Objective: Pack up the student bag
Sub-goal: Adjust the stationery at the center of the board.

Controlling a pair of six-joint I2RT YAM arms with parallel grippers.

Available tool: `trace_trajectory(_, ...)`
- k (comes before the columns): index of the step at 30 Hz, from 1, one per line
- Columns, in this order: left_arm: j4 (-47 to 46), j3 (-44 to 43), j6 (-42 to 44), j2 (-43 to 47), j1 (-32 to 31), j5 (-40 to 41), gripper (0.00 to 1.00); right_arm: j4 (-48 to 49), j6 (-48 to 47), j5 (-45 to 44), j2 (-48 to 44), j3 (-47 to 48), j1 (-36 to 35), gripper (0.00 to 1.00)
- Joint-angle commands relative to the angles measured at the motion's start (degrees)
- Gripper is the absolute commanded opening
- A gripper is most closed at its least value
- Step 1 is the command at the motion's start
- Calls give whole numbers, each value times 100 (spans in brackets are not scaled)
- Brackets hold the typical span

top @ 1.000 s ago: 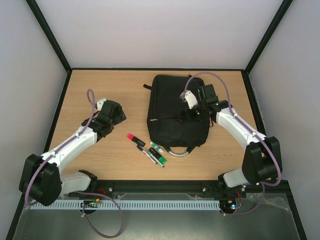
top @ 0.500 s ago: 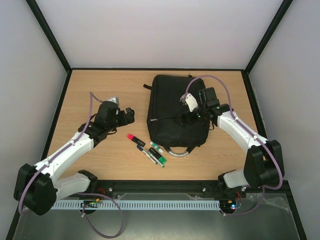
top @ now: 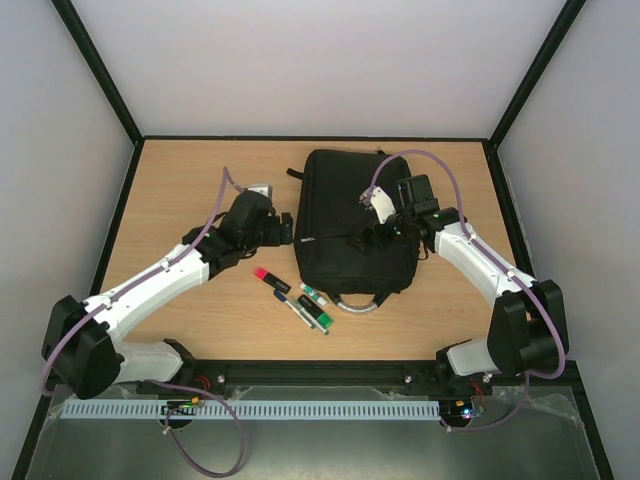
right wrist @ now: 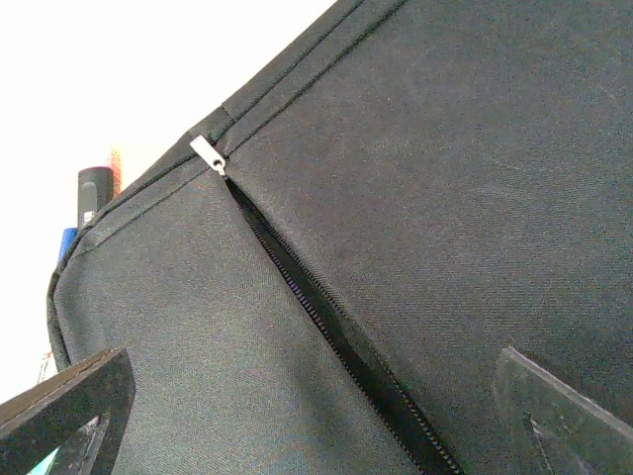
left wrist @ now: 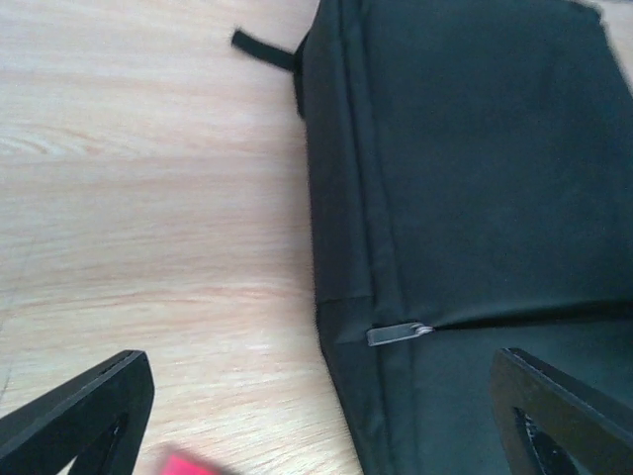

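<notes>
Markers [top: 314, 314] lie outside the student bag [top: 340, 200], with left gripper [left wrist: 316, 396] and right gripper [right wrist: 312, 386] both spread wide.

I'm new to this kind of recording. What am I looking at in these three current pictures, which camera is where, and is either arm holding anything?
These are two white-and-black robot arms bolted at the near edge of a wooden table. The wide picture comes from a fixed camera above and behind them. The other two come from a small camera on each wrist, so the dark wedges in their lower corners are that arm's own fingers. On the table lies the black student bag, with a few marker pens beside its near left corner. The left fingers are at the bag's left edge, close to a silver zip pull. The right fingers are over the bag's top, looking along its zip. Both pairs are spread open and hold nothing.
</notes>
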State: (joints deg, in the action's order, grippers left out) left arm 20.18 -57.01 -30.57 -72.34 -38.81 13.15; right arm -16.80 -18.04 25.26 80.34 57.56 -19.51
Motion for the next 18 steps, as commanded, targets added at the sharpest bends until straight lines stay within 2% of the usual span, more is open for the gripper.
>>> trace_trajectory(1,-143,528,-547,93,446,-580,91,-84,-94,155,-109,-74,-18,99)
trace_trajectory(4,-43,553,-1211,-87,674,-839,78,-104,-114,150,-134,-81,-12,100)
trace_trajectory(10,1010,184,-2246,-883,615,-865,68,-171,-249,77,40,-81,-10,99)
trace_trajectory(18,974,585,-3452,-958,421,-1038,64,-268,-314,138,88,-35,-14,97)
